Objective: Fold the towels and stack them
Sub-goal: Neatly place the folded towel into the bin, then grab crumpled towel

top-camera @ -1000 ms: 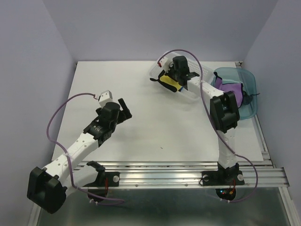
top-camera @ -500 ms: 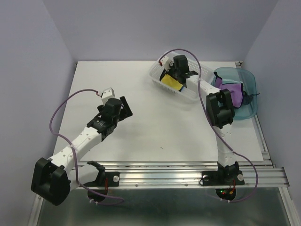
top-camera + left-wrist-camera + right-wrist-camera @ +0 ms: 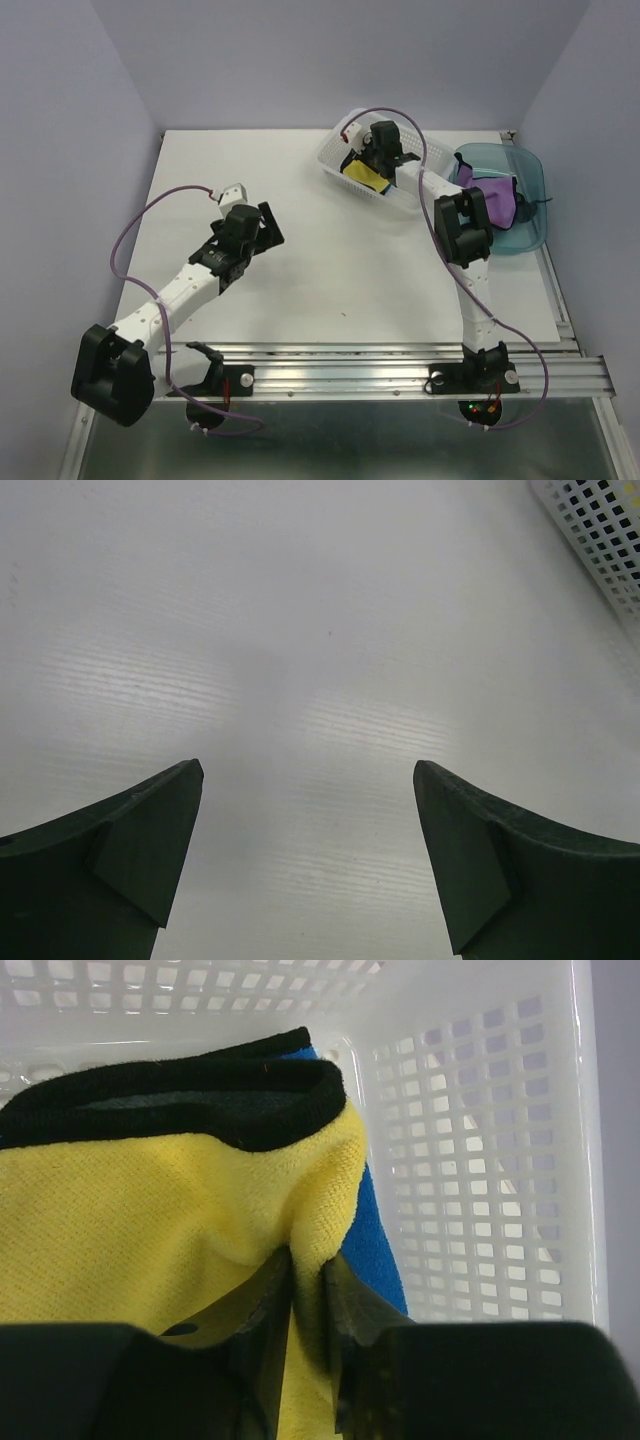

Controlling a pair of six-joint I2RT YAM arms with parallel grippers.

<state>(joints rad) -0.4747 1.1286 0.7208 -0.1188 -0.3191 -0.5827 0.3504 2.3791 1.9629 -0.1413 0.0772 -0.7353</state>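
**At the far basket: yellow towel going onto the stack**

Nearest the bases, left tool (image 3: 307, 780) is released, jaws spread wide and holding nothing; it hangs low over the bare white surface (image 3: 330, 270), well apart from any cloth.

Farther out, the right arm is stretched into the white slotted basket (image 3: 470, 1160); right tool (image 3: 308, 1270) has its jaws nearly together, clenched on a fold of the yellow towel (image 3: 150, 1220).
Yellow towel lies inside the basket, over a blue towel (image 3: 375, 1230) that shows along its right edge; its own black hem runs along its far edge.

Far right, purple towel (image 3: 492, 192) sits bunched in the teal bin (image 3: 535, 180), not yet folded.

Step, as judged: placing the yellow towel on the stack; purple one left to do.

Next move calls for letting the fold go fully, then rising straight up so the cloth does not drag along; after that, a short reach right to the bin.

Edges and room: basket walls stand close on the tool's right and far sides, so little sideways play; basket and bin nearly touch; broad open surface mid-table for folding.
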